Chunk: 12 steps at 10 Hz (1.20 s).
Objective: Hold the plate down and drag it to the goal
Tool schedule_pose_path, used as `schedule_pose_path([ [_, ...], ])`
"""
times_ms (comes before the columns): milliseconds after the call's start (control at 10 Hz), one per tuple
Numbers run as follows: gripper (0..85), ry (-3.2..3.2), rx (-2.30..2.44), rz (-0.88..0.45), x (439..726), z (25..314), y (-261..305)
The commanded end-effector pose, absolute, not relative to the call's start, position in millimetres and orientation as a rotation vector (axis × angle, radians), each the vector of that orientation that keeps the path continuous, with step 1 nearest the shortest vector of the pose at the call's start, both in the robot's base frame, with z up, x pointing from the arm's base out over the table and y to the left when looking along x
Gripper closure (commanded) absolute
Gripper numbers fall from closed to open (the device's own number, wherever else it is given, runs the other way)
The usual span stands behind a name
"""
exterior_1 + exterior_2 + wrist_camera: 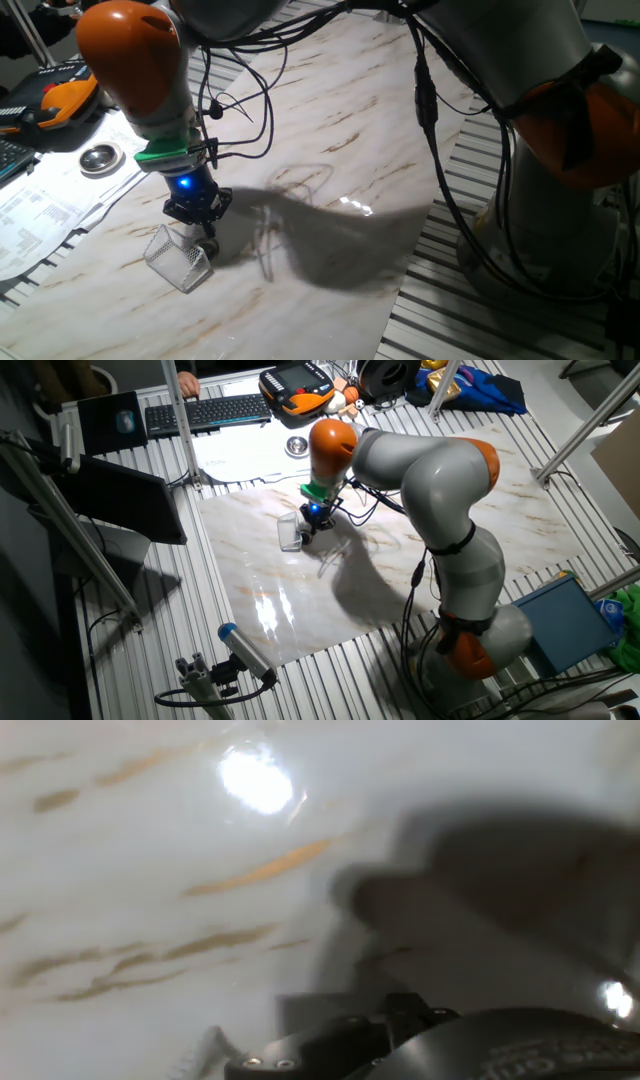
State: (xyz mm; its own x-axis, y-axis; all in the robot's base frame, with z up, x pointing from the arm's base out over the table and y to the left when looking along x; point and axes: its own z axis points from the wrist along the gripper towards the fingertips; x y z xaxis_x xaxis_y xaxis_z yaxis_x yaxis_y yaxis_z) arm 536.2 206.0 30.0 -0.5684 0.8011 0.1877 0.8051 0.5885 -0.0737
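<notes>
Hand [205, 238] low on marble slab [330, 150], fingers shut; mesh box [178, 258] just beside, lying diagonally

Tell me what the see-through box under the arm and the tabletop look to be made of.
The small see-through rectangular box looks like fine silvery wire mesh: the table shows through its walls. The pale tabletop looks like polished marble or a marble-look slab, with tan veins and glossy lamp reflections; which one is unclear.

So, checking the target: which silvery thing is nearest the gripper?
The small round metal object, right at the fingertips on the marble; the round dish lies farther off on the papers.
</notes>
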Motion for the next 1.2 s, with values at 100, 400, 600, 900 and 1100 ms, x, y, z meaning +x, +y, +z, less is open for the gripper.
schedule_pose_path([
  [100, 85.0, -2.616, -1.317, -0.047, 536, 32, 205],
  [400, 85.0, -2.633, -1.17, -0.116, 538, 40, 200],
  [600, 85.0, -2.66, -1.073, -0.19, 537, 39, 197],
  [900, 85.0, -2.668, -1.041, -0.213, 537, 39, 196],
  [1100, 85.0, -2.656, -0.964, -0.258, 537, 39, 196],
])
